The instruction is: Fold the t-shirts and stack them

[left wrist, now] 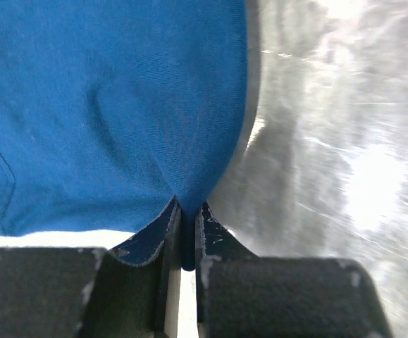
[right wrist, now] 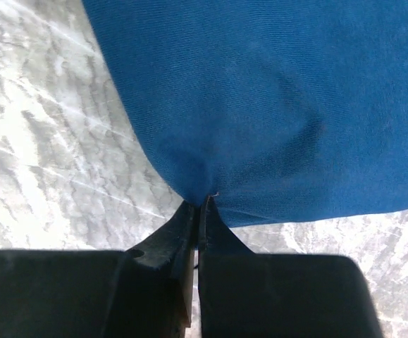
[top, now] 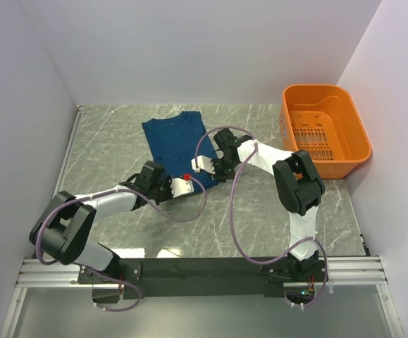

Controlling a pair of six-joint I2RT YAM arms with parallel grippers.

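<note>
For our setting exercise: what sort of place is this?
Probably a robot lab cell: plain white walls enclose a marbled table, with the left arm and right arm bolted at its edge.

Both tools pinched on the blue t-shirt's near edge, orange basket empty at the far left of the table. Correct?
Not quite: the orange basket sits at the far right of the table, per the top external view. The rest holds: left tool and right tool each pinch the near edge of the t-shirt, and the basket looks empty.
</note>
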